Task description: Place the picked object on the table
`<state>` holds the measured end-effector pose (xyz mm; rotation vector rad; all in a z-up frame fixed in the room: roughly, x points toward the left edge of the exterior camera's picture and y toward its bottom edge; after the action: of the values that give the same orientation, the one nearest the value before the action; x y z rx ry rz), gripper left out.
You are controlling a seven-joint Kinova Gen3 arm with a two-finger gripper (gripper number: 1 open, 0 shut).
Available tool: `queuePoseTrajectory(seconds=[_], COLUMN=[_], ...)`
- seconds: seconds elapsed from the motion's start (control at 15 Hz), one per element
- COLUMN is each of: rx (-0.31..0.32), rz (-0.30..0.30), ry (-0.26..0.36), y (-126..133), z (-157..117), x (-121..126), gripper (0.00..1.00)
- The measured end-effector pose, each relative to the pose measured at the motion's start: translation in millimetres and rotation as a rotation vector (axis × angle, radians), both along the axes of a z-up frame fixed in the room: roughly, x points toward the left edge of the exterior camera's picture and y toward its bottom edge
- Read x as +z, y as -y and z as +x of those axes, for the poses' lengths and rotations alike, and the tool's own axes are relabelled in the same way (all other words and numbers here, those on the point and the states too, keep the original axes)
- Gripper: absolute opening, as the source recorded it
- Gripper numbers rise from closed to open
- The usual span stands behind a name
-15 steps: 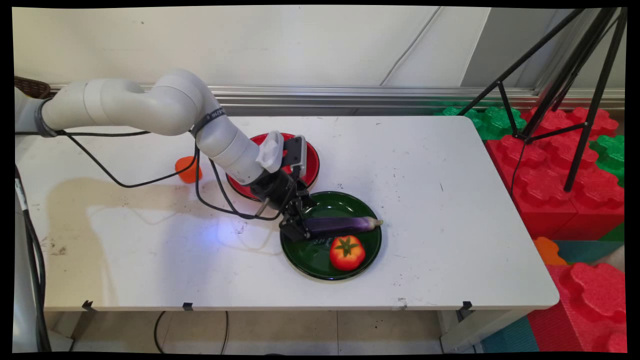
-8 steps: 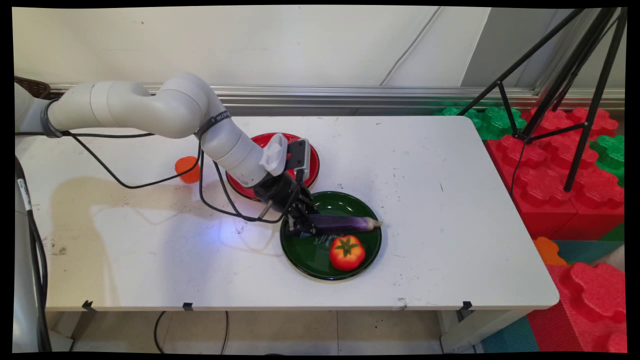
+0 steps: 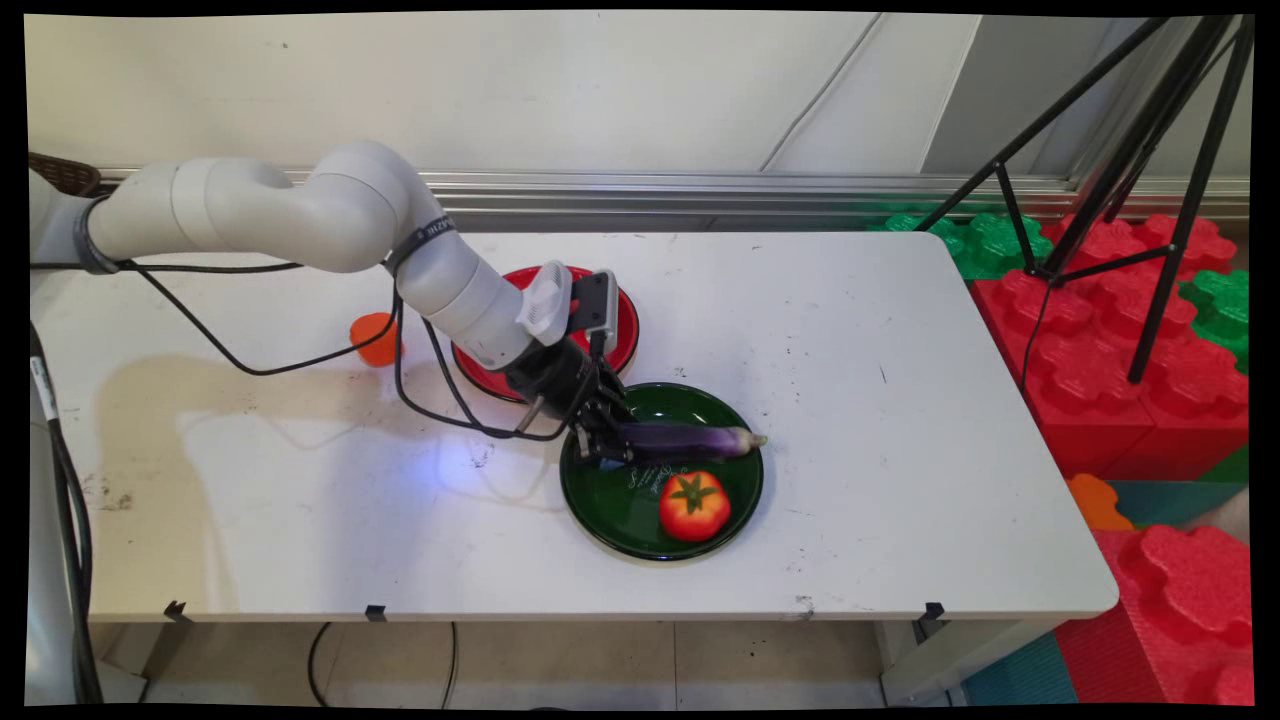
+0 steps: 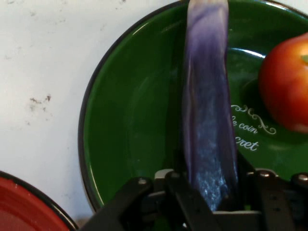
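Note:
A long purple eggplant point(image 3: 690, 440) point(image 4: 208, 120) lies across the green plate point(image 3: 620, 510) point(image 4: 130, 125), its pale stem end pointing right past the rim. My gripper point(image 3: 606, 447) point(image 4: 209, 192) is shut on the eggplant's left end, its fingers pressed against both sides. The eggplant still rests on the plate. A red tomato point(image 3: 693, 505) point(image 4: 286, 86) with a green stalk rests in the same plate, just in front of the eggplant.
A red plate point(image 3: 625, 330) point(image 4: 24, 204) sits behind the green one, partly hidden by my arm. A small orange object point(image 3: 374, 338) stands at the left of the table. Black cables hang from the arm. A tripod and red and green foam blocks stand to the right of the table.
The fingers closed on the eggplant's left end. The eggplant and hand have barely moved.

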<state>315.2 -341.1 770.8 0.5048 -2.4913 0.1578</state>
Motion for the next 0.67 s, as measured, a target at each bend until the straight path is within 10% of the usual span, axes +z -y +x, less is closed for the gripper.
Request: queuePoseTrajectory(seconds=[0.67], rx=[0.001], rz=[-0.030], ry=[-0.051], y=[-26.2], z=[40.5], x=[53.4], gripper=[0.00])
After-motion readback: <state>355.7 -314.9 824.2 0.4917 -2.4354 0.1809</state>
